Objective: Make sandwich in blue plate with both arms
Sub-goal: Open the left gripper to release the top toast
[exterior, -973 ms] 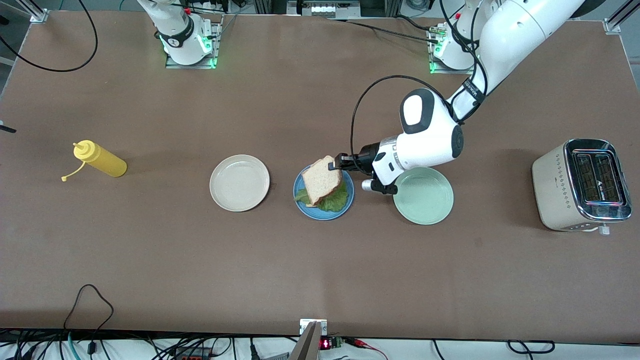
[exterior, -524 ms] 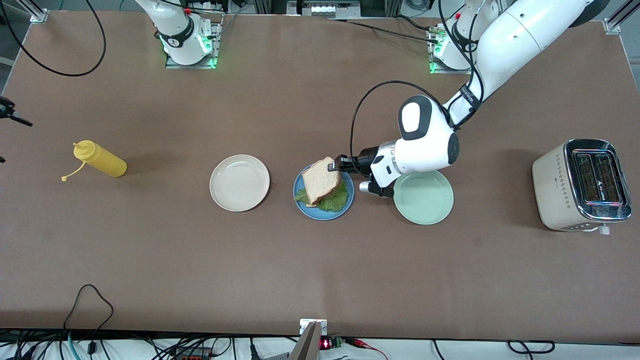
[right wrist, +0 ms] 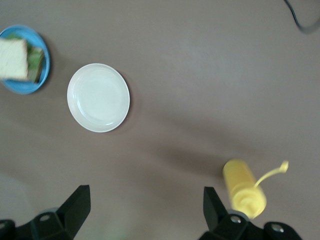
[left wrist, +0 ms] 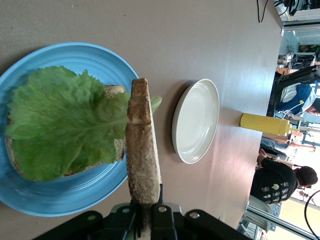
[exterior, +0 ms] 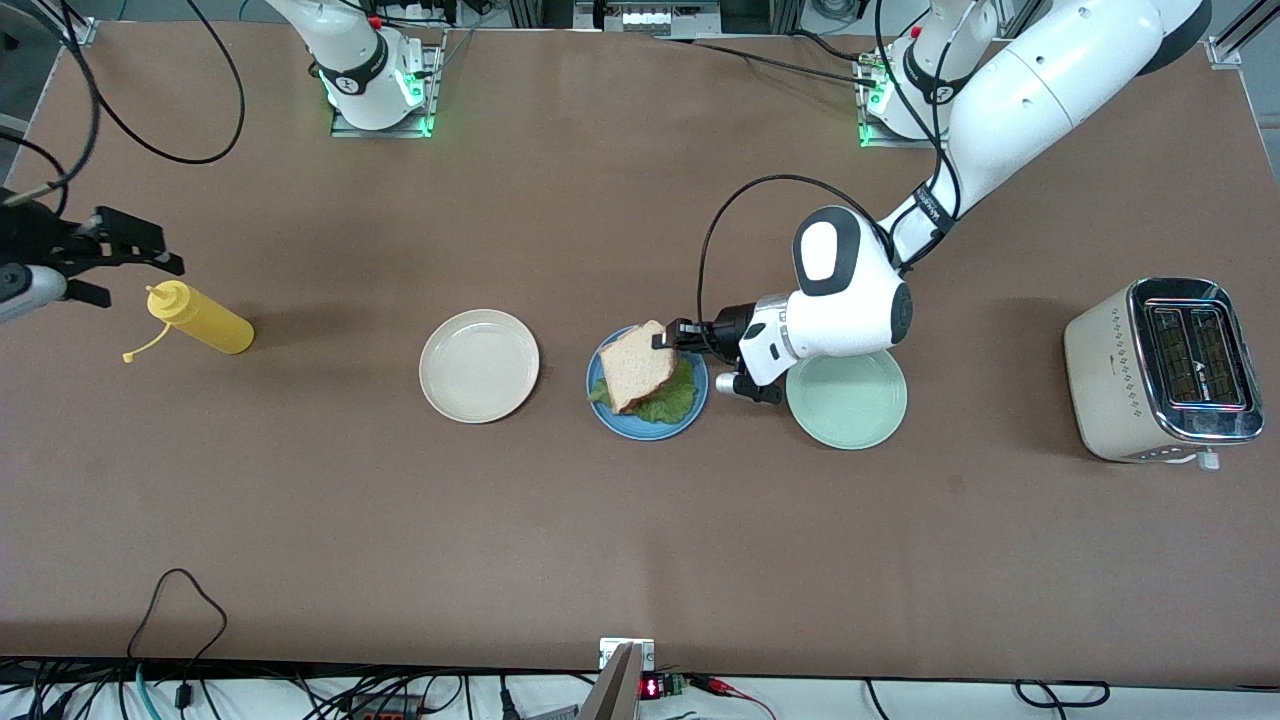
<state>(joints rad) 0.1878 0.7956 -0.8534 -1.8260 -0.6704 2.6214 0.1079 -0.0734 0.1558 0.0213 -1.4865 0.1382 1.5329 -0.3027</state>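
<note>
Your left gripper [exterior: 668,337] is clamped on the top bread slice [exterior: 638,365], tilted over the lettuce [left wrist: 65,120] and bottom slice on the blue plate [exterior: 645,428]. Next lower it flat, then release. Right gripper [exterior: 125,247] hangs spread open over the mustard bottle [exterior: 200,318]

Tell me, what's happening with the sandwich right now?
Left gripper shut on top bread slice, over lettuce on blue plate. Right gripper open above mustard bottle. Nothing in the way.
</note>
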